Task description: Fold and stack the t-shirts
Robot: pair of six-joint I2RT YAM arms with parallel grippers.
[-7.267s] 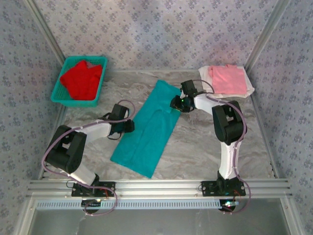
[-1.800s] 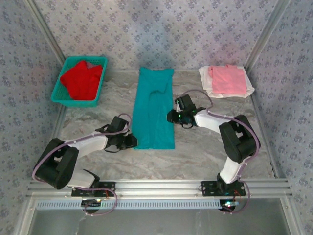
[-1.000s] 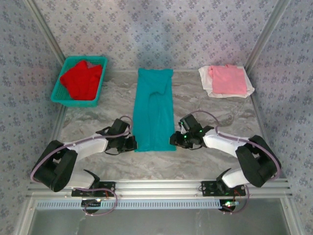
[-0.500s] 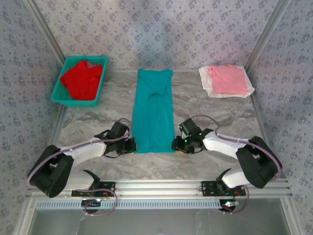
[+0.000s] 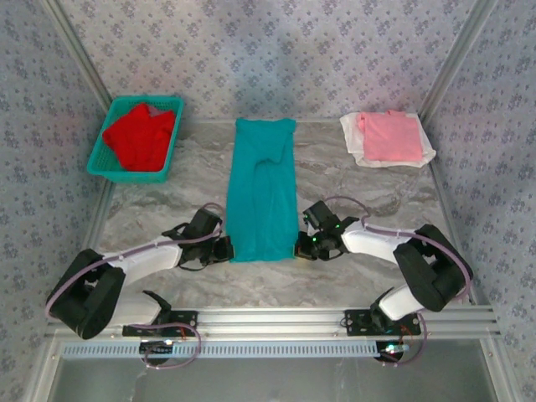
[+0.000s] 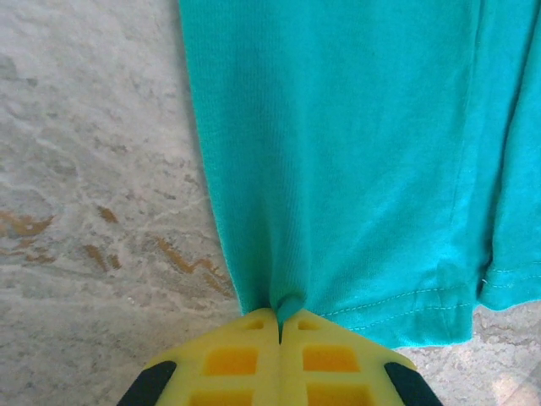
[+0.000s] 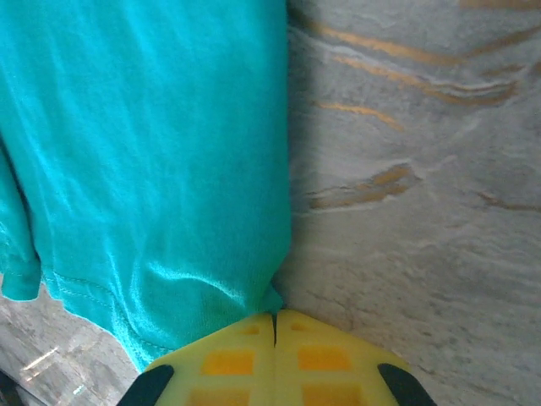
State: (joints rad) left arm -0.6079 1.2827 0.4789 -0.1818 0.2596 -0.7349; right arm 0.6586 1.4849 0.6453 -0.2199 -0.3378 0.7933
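The left gripper (image 5: 219, 249) and right gripper (image 5: 303, 249) are each clamping tight on a near corner of the teal t-shirt (image 5: 264, 193), probably readying a fold.

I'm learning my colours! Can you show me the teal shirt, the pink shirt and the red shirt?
teal shirt (image 5: 262, 188): top view, middle of the long cloth.
pink shirt (image 5: 390, 137): top view, middle of the folded top.
red shirt (image 5: 138, 136): top view, middle of the crumpled heap.
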